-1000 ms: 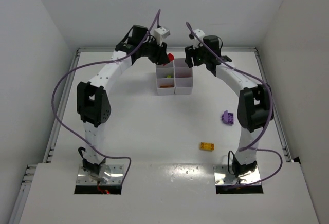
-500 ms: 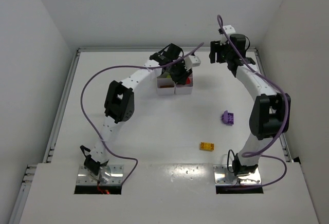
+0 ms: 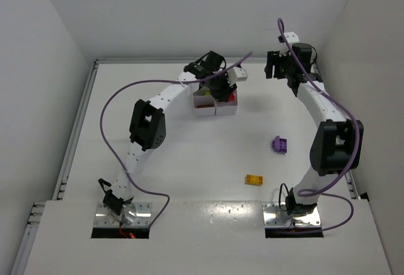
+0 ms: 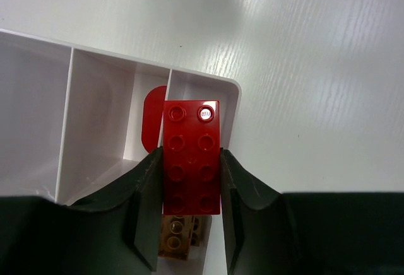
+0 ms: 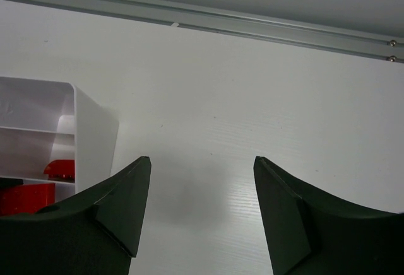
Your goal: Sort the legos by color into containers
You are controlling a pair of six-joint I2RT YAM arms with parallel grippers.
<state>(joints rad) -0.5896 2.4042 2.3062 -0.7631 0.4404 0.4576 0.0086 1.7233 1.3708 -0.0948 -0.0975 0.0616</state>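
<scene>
A red lego (image 4: 191, 161), two studs wide and four long, is pinched between my left gripper's (image 4: 191, 154) fingers, over the end corner cell of the white containers tray (image 4: 232, 96). Another red piece (image 4: 151, 120) lies in the next cell, and an orange-brown lego (image 4: 175, 238) shows below the held one. From above, the left gripper (image 3: 222, 89) hangs over the tray (image 3: 214, 112). My right gripper (image 3: 276, 72) stands open and empty to the right of the tray, over bare table (image 5: 202, 161). A purple lego (image 3: 279, 144) and a yellow lego (image 3: 254, 179) lie loose on the table.
In the right wrist view the tray's corner (image 5: 95, 133) sits at the left with red legos (image 5: 60, 169) inside. A metal rail (image 5: 252, 26) runs along the far table edge. Walls close the table in on the left, back and right.
The left arm swung right and brought the red lego over the tray's right side. The right arm pulled away from the tray to the right, and its jaws spread wider.
</scene>
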